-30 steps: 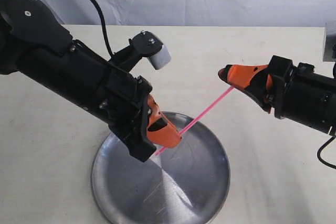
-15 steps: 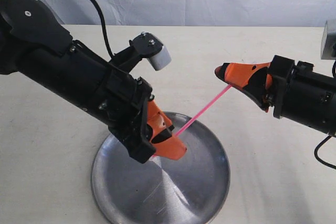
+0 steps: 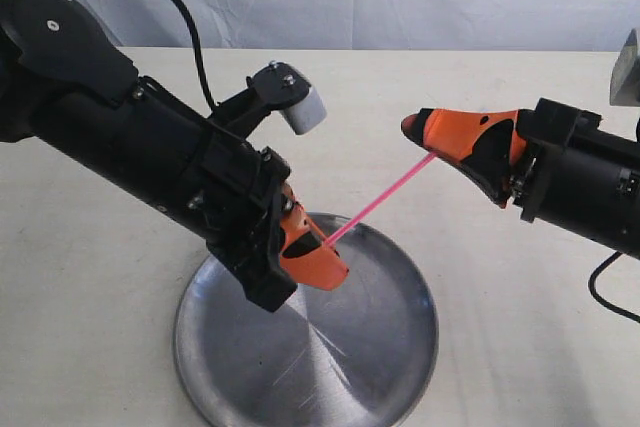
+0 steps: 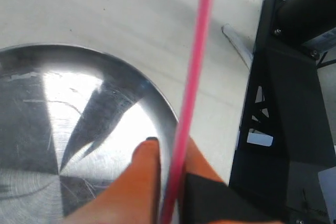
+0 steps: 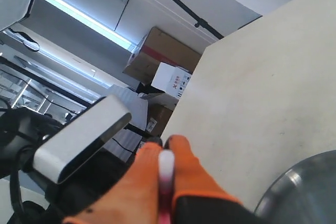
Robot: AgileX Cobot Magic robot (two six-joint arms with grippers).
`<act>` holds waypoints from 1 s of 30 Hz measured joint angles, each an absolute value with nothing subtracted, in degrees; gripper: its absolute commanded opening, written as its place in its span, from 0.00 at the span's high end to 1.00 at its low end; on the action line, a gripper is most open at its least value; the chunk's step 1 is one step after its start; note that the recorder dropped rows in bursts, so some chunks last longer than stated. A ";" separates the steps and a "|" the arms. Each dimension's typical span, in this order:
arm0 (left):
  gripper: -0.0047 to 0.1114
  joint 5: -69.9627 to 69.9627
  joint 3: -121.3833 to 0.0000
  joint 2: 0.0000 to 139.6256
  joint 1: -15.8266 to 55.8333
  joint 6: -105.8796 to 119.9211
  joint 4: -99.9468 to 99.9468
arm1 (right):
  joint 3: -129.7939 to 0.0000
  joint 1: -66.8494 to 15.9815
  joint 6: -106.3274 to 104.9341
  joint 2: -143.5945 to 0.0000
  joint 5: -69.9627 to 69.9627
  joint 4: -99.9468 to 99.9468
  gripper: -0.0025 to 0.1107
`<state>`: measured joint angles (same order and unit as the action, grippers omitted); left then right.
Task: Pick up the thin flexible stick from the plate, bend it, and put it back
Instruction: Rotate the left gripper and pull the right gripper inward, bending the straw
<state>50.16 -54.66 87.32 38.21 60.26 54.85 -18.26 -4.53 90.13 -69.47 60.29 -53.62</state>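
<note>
Thin bright pink plastic stick (image 3: 380, 205) is in the air over the round silver metal plate (image 3: 400, 372). Left gripper (image 3: 328, 250) is closing around its lower end, right gripper (image 3: 422, 139) clamps its whitish tip. Right gripper has edged closer. The stick looks straight, so bending is likely just starting.

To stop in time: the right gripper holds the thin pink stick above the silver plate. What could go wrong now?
The right gripper pinches the thin pink plastic stick only at its whitish tip, so bending might pull it free. Released, it could spring past the round silver metal plate onto the table.
</note>
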 measured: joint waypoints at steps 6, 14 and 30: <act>0.96 50.32 -54.66 87.06 38.21 64.13 54.91 | -18.26 -4.53 88.20 -69.55 60.82 -53.62 0.98; 0.96 51.19 -54.66 87.06 38.21 75.04 58.62 | -18.64 -4.53 85.91 -69.55 59.75 -53.20 0.98; 0.96 54.96 -54.66 86.95 38.21 97.29 69.01 | -18.76 -4.53 81.83 -69.55 54.07 -52.38 0.98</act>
